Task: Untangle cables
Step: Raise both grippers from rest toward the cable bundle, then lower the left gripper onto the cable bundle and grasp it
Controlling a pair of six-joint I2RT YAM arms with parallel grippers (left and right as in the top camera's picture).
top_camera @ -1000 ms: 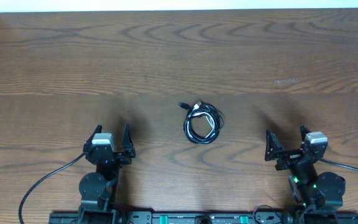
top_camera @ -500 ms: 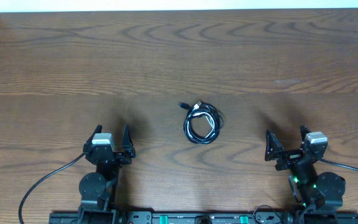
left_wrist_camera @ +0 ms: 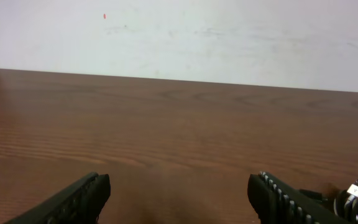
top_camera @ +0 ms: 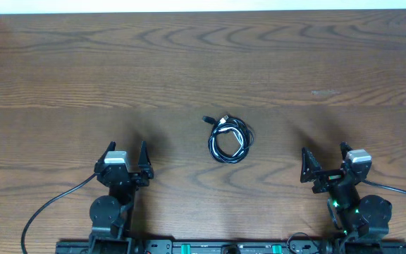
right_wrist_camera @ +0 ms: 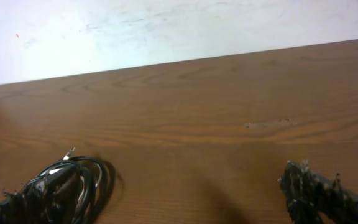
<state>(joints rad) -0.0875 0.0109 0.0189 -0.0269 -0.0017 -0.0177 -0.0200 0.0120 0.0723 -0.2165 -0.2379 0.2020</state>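
Still, nothing has moved since a second ago. The cables [top_camera: 229, 138] lie in one coiled bundle, black with a white strand, near the middle of the tabletop [top_camera: 189, 56], slightly toward its near edge. The left gripper [top_camera: 127, 149] and right gripper [top_camera: 325, 152] sit by that near edge, jaws spread wide, holding nothing, well apart from the coil.

A small coil of thin black and white cables [top_camera: 229, 138], plug ends poking out at its upper left, lies on the dark brown wood-grain table [top_camera: 189, 56]. My left gripper [top_camera: 127, 149] and my right gripper [top_camera: 324, 154] flank it near the table's front edge, jaws spread wide, both well apart from the coil and holding nothing.
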